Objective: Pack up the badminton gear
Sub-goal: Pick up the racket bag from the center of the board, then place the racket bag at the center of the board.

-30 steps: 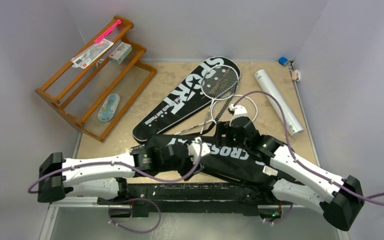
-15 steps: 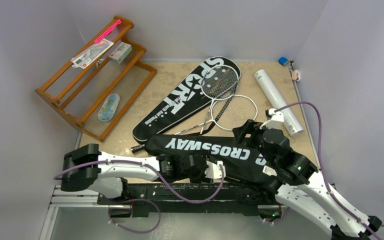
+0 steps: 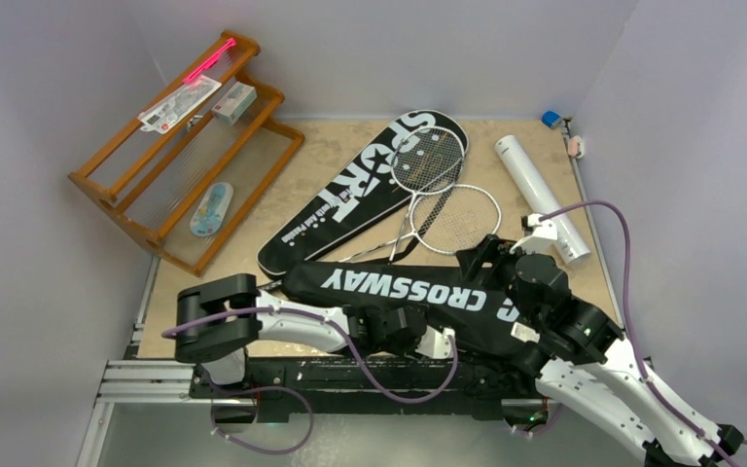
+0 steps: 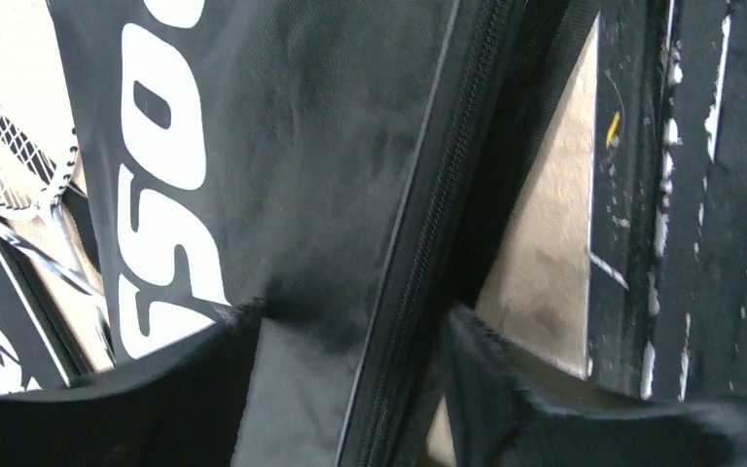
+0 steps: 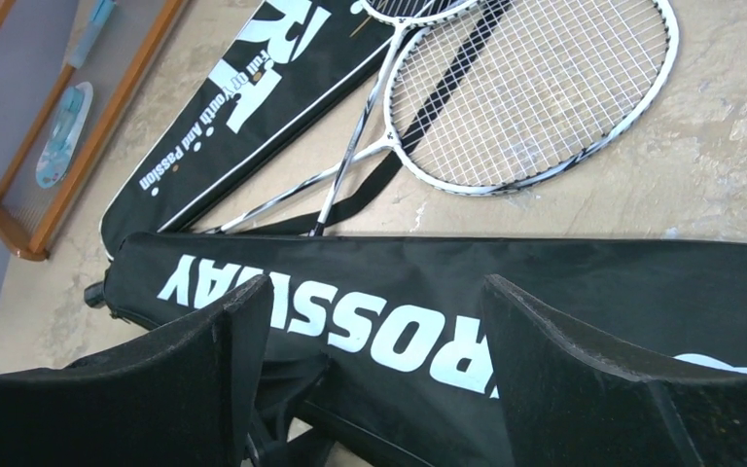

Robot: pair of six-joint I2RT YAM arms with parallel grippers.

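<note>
CROSSWAY cover (image 3: 404, 292) is laid flat along the near edge of the worktop (image 3: 336, 134), running from 8 o'clock to 4 o'clock, lettering up, directly in front of both arm bases. It is probably placed there so that both arms can reach it.

Left claw (image 4: 350, 316) is spread and set astride the cover's near long edge, with the zip (image 4: 418, 224) running between the fingers. No pinch is seen. The placement is judged to be for finding or opening the zip side so a racket can be slid in.

Right claw (image 5: 370, 292) is spread too, held well above the cover's 4 o'clock end with nothing in it, and is pointed toward the rackets. It is likely staged to hold the wide end or to fetch a racket.

Two rackets (image 3: 460, 219) are left unpacked at centre, crossed, handles toward 7 o'clock. One head rests on the SPORT cover (image 3: 350, 195) and the other on bare worktop. The SPORT cover lies diagonally from 9 o'clock toward 12 o'clock, seemingly flat and unfilled.

White tube (image 3: 543, 199) lies at 2 o'clock near the right wall, well apart from the covers and untouched.

Wooden rack (image 3: 126, 199) stands at 10 o'clock and is not involved.

Packing is judged to be at an early stage.
</note>
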